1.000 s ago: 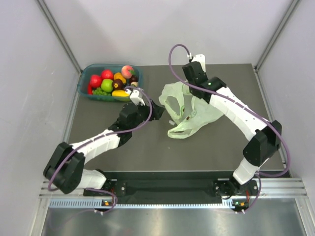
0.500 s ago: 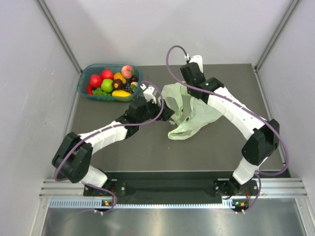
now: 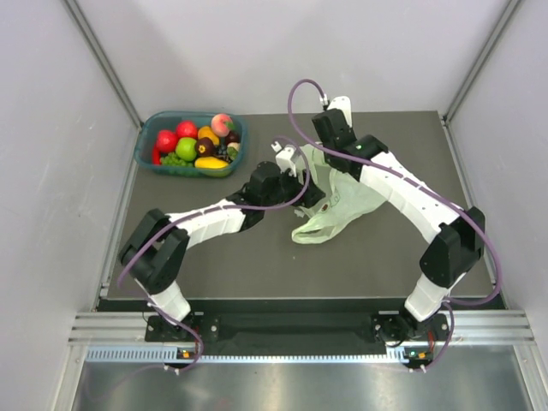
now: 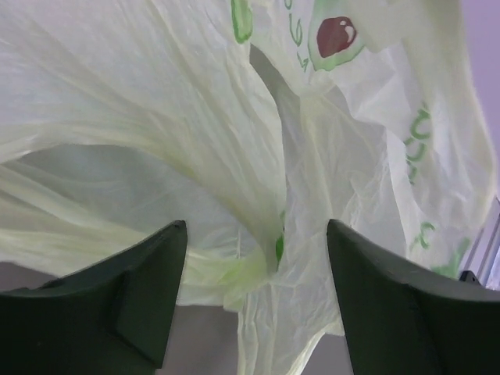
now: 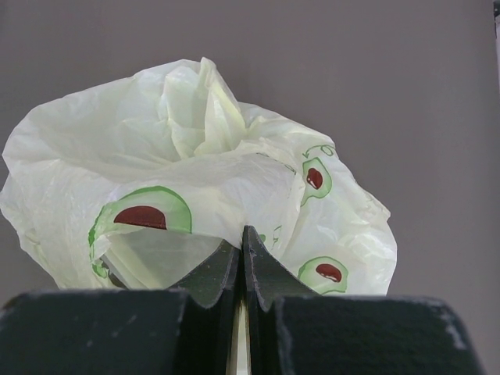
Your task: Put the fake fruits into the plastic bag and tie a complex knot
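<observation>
The pale green plastic bag (image 3: 338, 207), printed with avocados, lies crumpled on the dark table right of centre. My right gripper (image 3: 329, 157) is at the bag's far edge, and in the right wrist view it (image 5: 244, 234) is shut on a fold of the bag (image 5: 211, 148). My left gripper (image 3: 306, 190) reaches into the bag's left side. In the left wrist view it (image 4: 258, 262) stands open, with a bunched strip of the bag (image 4: 269, 211) between its fingers, which do not touch it. The fake fruits (image 3: 195, 141) are piled in the teal tub. No knot shows.
The teal tub (image 3: 147, 145) stands at the table's far left corner. Grey walls close in the left, back and right sides. A purple cable (image 3: 295, 98) loops above the right wrist.
My left arm has swung right, from beside the tub to the bag, and its jaws have closed a little. The right gripper has stayed shut on the bag.
</observation>
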{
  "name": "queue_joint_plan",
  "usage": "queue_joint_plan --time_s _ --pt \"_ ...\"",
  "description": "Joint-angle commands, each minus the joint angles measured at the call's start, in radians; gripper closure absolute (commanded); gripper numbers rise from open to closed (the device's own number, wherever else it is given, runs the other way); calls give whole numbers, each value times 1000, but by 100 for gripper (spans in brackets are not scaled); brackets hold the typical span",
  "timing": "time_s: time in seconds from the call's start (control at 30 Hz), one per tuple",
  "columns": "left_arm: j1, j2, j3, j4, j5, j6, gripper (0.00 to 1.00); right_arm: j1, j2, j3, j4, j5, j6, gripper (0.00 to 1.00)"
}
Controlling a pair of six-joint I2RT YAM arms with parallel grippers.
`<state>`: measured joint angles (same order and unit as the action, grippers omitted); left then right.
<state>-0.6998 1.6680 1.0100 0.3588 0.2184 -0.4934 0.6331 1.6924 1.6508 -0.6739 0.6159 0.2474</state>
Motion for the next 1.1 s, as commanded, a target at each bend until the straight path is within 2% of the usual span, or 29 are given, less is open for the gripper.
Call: queue_joint_plan --time_s 0.0,0.03,0.1,0.13,0.2,0.3,0.37,0.5,0.57,0.67,0.77,0.8,0.9,0.93,1.03,1.07 --pt "-9 62 74 51 -43 -22 33 16 -13 27 51 -4 12 100" --pt "-6 73 87 5 -66 -19 67 14 -13 23 50 -1 10 100" --pt "23 85 130 -41 -61 7 98 14 -14 1 45 30 1 100" --pt "40 85 145 -75 -44 12 100 14 -14 -9 45 47 -5 100" --pt "101 88 197 -164 62 48 100 14 -11 -38 45 97 -22 100" --pt "175 85 281 -320 120 127 100 11 -4 -63 54 130 -28 100" --pt "221 75 326 -409 115 176 100 13 1 -63 56 136 -28 100" --pt "287 75 377 -448 111 223 100 11 6 -65 73 117 -22 100" --pt "307 111 449 -484 110 272 100 11 13 -56 76 108 -25 100" --pt "310 182 556 -563 23 331 100 13 23 -46 69 93 -27 100" --pt "310 252 648 -577 -8 374 95 14 24 -34 70 50 -23 100" --pt "310 268 670 -577 -7 386 92 14 35 -25 60 48 -19 100" --pt "310 325 759 -612 -14 440 75 13 65 13 34 64 -7 100" --pt "310 340 786 -619 -45 453 62 8 78 26 31 67 1 100" --pt "312 340 788 -592 -95 461 41 -18 119 101 16 47 21 100" --pt "313 338 782 -580 -125 460 39 -26 136 115 16 36 26 100"
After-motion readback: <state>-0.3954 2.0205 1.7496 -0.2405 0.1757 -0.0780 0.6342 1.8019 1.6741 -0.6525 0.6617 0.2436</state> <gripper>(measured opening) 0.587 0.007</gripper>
